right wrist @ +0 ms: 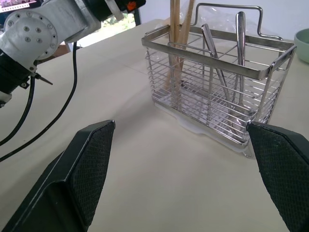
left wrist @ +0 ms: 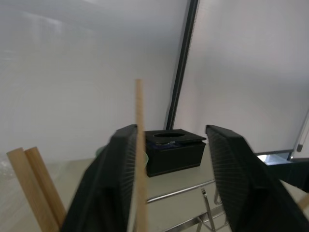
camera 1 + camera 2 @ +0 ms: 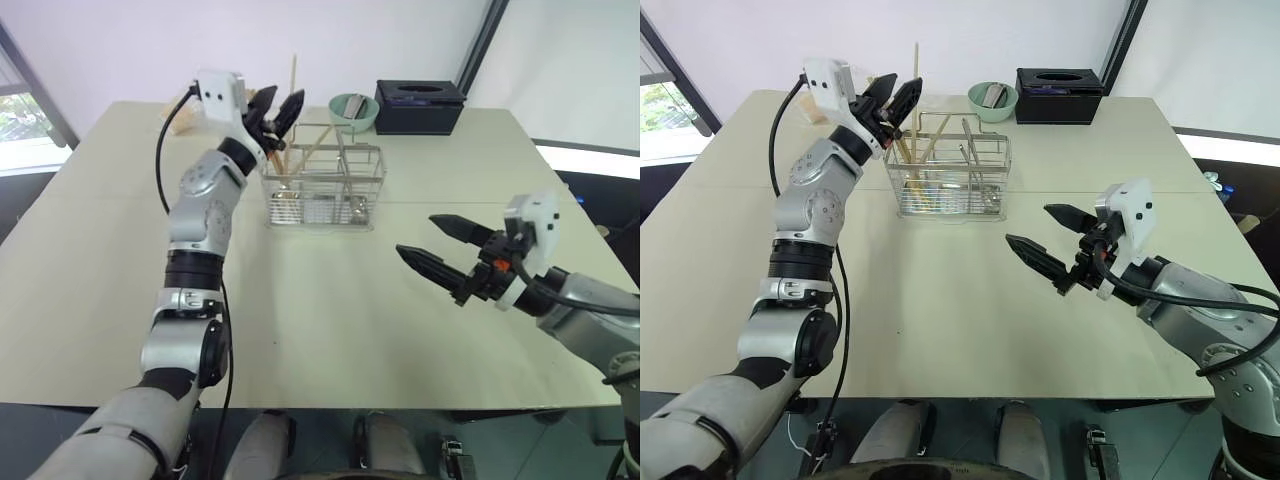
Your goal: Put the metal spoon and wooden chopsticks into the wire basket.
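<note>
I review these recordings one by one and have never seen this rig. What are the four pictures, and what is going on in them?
A two-armed robot stands at a table. Two pictures come from its head, one from each wrist. On the table are a wire basket, a green bowl and a black box. Wooden chopsticks and metal cutlery stand in the basket. The left gripper is above the basket, jaws apart, one chopstick upright between them. The right gripper hangs open, holding nothing.

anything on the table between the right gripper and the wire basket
No. In the right wrist view the stretch of table from the open right gripper to the wire basket is bare; the left eye view agrees.
</note>
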